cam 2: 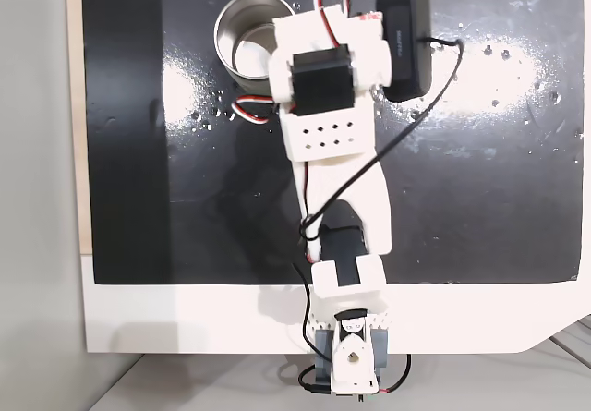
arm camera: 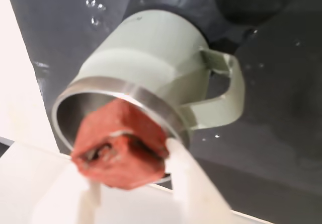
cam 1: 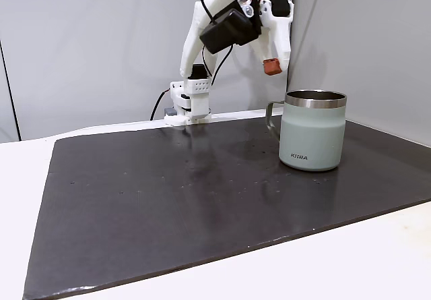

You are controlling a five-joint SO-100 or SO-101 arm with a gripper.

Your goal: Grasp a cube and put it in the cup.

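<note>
A small brick-orange cube (arm camera: 121, 143) is pinched between the white fingers of my gripper (arm camera: 133, 183), which is shut on it. In the wrist view the cube hangs in front of the steel rim of the sage-green cup (arm camera: 151, 58). In a fixed view the cube (cam 1: 271, 66) hangs in my gripper (cam 1: 272, 64) in the air, above and slightly left of the cup (cam 1: 313, 131), which stands upright with its handle to the left. From above, the cup (cam 2: 242, 32) has its open mouth showing, partly covered by the arm.
The cup stands on a dark mat (cam 1: 168, 192) laid over a white table (cam 1: 377, 259). The arm's base (cam 1: 188, 104) stands at the mat's back edge. A grey wall rises behind.
</note>
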